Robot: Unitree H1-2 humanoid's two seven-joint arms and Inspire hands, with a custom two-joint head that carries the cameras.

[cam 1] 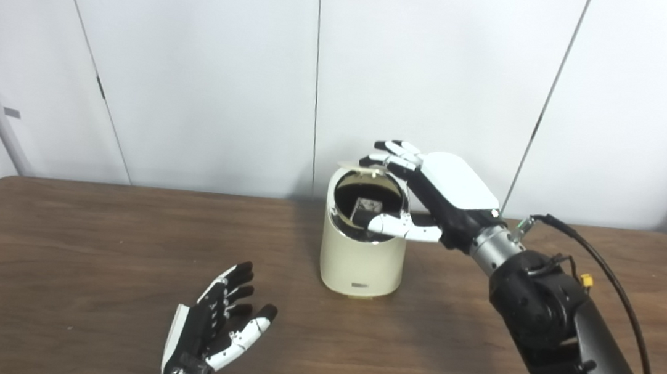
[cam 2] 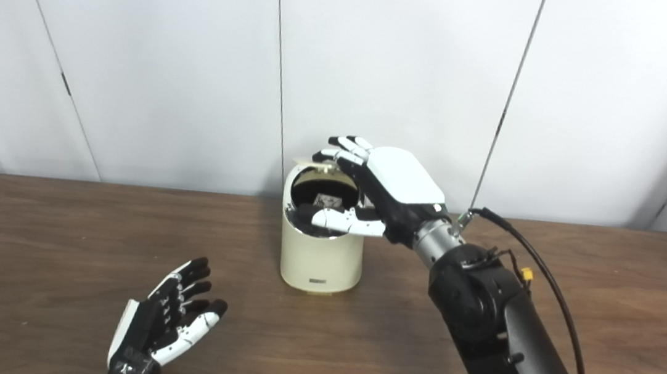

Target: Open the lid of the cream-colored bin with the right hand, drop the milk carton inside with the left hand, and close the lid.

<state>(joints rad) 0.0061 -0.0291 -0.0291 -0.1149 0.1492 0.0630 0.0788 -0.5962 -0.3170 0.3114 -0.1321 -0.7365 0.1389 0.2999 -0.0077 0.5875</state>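
Note:
The cream-colored bin (cam 1: 360, 258) stands upright at the middle of the brown table (cam 1: 85, 248). Its thin lid (cam 1: 360, 166) is tipped up at the back, so the dark inside shows. The milk carton (cam 1: 368, 206) lies inside the bin, partly seen. My right hand (cam 1: 432, 191) reaches over the bin from the right. Its fingers curl over the lid's raised edge, while its thumb lies across the front of the rim. My left hand (cam 1: 220, 324) hovers low over the table's near left, palm up, fingers spread, holding nothing.
White wall panels stand right behind the table's far edge, close to the bin. A black cable (cam 1: 620, 285) loops off my right forearm. Bare wood lies between the left hand and the bin (cam 2: 320, 257).

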